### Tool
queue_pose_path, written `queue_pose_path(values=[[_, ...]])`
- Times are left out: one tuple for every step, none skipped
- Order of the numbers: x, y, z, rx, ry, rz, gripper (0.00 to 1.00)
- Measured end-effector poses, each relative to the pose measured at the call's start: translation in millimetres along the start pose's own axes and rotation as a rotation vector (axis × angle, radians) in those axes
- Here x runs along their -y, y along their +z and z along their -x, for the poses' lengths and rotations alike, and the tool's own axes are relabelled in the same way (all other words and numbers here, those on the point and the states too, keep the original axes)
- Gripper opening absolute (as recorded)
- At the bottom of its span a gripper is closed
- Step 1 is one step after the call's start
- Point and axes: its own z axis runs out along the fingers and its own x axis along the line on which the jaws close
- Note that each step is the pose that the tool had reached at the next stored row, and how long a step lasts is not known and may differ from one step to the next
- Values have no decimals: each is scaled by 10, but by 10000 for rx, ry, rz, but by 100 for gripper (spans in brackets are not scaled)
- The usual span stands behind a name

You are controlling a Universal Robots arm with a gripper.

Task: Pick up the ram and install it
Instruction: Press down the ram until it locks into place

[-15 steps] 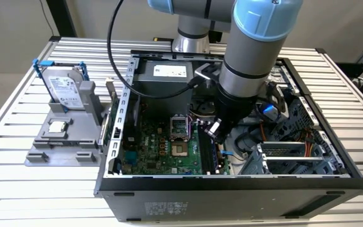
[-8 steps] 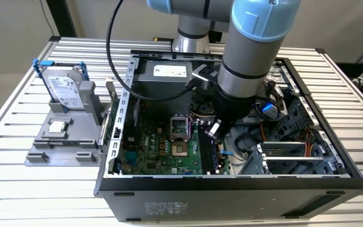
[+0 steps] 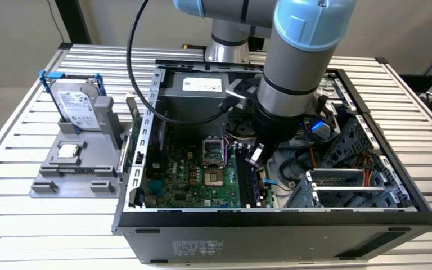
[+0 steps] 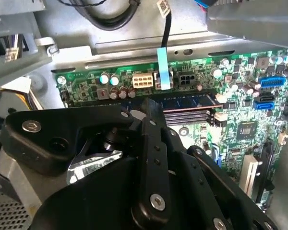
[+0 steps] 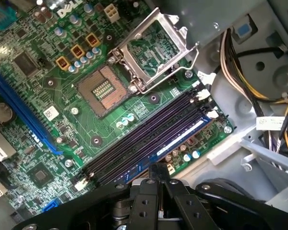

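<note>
The gripper (image 3: pixel 256 156) hangs low inside the open computer case (image 3: pixel 276 216), its black fingers (image 5: pixel 156 191) pressed together with no visible gap, and their tips sit right over the ram (image 5: pixel 177 141). That dark blue-green stick lies along the outermost of the memory slots (image 5: pixel 149 136), directly under the fingertips; in the second wrist view the same ram (image 4: pixel 187 101) stretches away from the finger end, standing on edge in the slot. Whether the fingers are touching its top edge or sitting just above it, I cannot tell.

Just beyond the gripper, the remaining black slots run parallel to the stick, with white latches (image 5: pixel 202 94) at their ends. Farther off on the green motherboard (image 3: pixel 193 180) sits the bare CPU socket (image 5: pixel 102 90), its metal retention frame (image 5: pixel 156 45) flipped open beside it. A long blue expansion slot (image 5: pixel 21 110) lies well apart from the fingers.

Behind the arm (image 3: pixel 298 62), a grey power supply (image 3: pixel 197 93) fills the back of the case, and a black cable (image 3: pixel 137 67) loops down from the arm toward it. Outside the case, well away from the gripper on the exterior view's left, a silver hard drive (image 3: pixel 76 107) with blue rails stands upright in a grey fixture (image 3: pixel 73 169) on the slatted aluminium table (image 3: pixel 21 225).
</note>
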Motion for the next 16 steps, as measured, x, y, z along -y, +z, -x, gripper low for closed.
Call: queue_pose_path(values=[[-1, 2, 1, 12, -118, 9, 0], [-3, 4, 3, 25, -220, 20, 0], [-4, 5, 3, 48, -325, 37, 0], [-5, 6, 3, 71, -423, 54, 0], [-5, 8, 4, 100, -542, 76, 0], [-5, 8, 4, 122, -659, 93, 0], [-5, 9, 5, 145, -772, 112, 0], [-6, 12, 5, 187, -892, 143, 0], [-6, 14, 4, 248, -998, 188, 0], [-6, 15, 4, 310, -1088, 233, 0], [-6, 18, 4, 378, -1194, 282, 0], [-7, 23, 4, 433, -1307, 322, 0], [-7, 28, 3, 479, -1446, 358, 0], [-8, 33, 3, 499, -1598, 377, 0], [-8, 35, 3, 499, -1766, 385, 0], [-9, 36, 2, 499, -1947, 393, 0]])
